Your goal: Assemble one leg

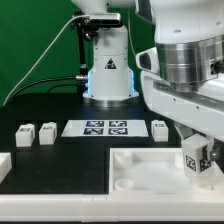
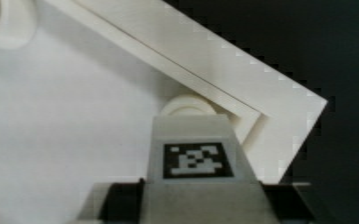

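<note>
Holding: leg (image 1: 193, 158), jaws clamped on it, frame's lower right; advise centring it upright over tray (image 1: 135, 172) corner socket (image 2: 190, 104).

Leg (image 1: 193, 160) is seen white, one face tagged with a black-and-white square pattern. Tray (image 1: 150, 178) is shown plain white. Marker board (image 1: 97, 128) is white, printed with four black-and-white tags. Table (image 1: 60, 170) is seen black. Loose block (image 1: 24, 135) is white, dark tag on it. Backdrop (image 1: 30, 40) is shown green. Robot base (image 1: 108, 72) is white, marked with a black triangle.
</note>
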Controlling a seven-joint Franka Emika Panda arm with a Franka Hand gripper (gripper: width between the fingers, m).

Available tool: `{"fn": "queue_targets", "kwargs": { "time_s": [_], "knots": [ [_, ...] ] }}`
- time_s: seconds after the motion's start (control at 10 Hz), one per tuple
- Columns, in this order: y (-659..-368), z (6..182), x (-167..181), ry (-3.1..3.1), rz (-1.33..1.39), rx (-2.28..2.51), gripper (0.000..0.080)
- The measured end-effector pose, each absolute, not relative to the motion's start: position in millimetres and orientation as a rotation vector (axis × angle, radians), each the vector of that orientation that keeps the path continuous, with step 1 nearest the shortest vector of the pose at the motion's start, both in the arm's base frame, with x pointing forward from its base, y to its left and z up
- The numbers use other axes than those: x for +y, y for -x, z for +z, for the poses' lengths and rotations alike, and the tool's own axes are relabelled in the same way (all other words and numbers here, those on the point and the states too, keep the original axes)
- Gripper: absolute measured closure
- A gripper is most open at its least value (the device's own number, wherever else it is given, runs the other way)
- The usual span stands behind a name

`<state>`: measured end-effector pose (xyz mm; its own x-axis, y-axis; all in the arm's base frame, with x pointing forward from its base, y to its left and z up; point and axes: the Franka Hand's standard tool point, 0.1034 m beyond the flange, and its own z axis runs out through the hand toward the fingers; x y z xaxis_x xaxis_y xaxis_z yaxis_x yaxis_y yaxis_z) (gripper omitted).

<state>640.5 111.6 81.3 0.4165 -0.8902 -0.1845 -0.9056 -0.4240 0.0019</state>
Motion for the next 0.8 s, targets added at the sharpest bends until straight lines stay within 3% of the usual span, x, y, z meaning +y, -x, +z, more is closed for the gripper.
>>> {"fn": "queue_targets", "kwargs": {
  "time_s": [0.4, 0.7, 0.8],
  "knots": [
    [-641.9, 80.7, 118.4, 2.208, 0.296, 2.114, 0.0505],
    [-641.7, 80.6, 119.3, 2.235, 0.299, 2.074, 0.0498],
    [-641.7, 80.6, 119.5, 2.283, 0.296, 2.015, 0.0283]
  ]
}}
